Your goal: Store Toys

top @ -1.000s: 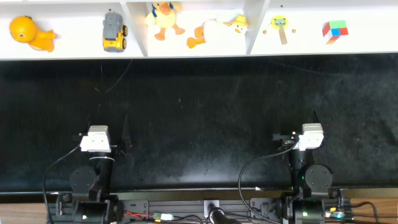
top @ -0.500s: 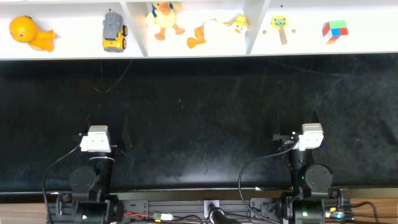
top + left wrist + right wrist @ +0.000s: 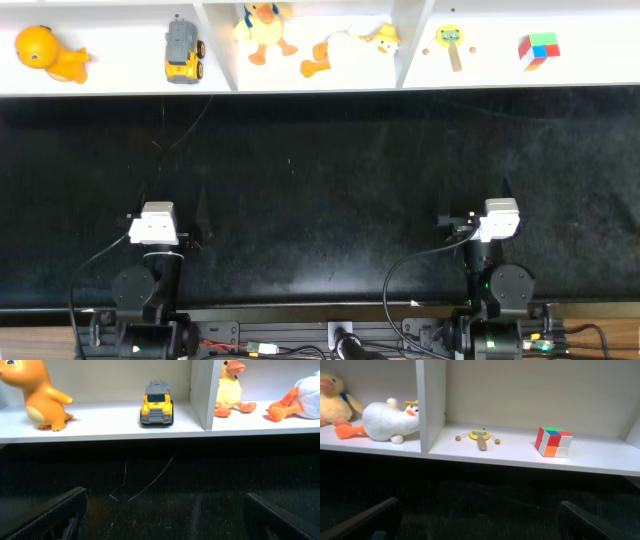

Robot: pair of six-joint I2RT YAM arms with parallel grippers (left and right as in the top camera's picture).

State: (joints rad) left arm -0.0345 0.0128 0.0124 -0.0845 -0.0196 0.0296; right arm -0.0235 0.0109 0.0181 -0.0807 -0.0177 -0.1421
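Observation:
Several toys stand in a white shelf (image 3: 320, 82) along the far edge. An orange figure (image 3: 50, 52) (image 3: 42, 395) and a yellow truck (image 3: 183, 50) (image 3: 157, 404) share the left bay. A yellow plush duck (image 3: 265, 30) (image 3: 230, 387) and a white plush duck (image 3: 350, 48) (image 3: 390, 420) fill the middle bay. A small yellow wooden toy (image 3: 450, 42) (image 3: 480, 437) and a colour cube (image 3: 538, 48) (image 3: 553, 441) sit in the right bay. My left gripper (image 3: 178, 205) (image 3: 165, 510) and right gripper (image 3: 482, 200) (image 3: 475, 520) rest open near the front, holding nothing.
A black mat (image 3: 320, 170) covers the table between the arms and the shelf, with nothing lying on it. White dividers (image 3: 222, 45) (image 3: 412, 45) split the shelf into bays. Cables and the arm bases run along the front edge.

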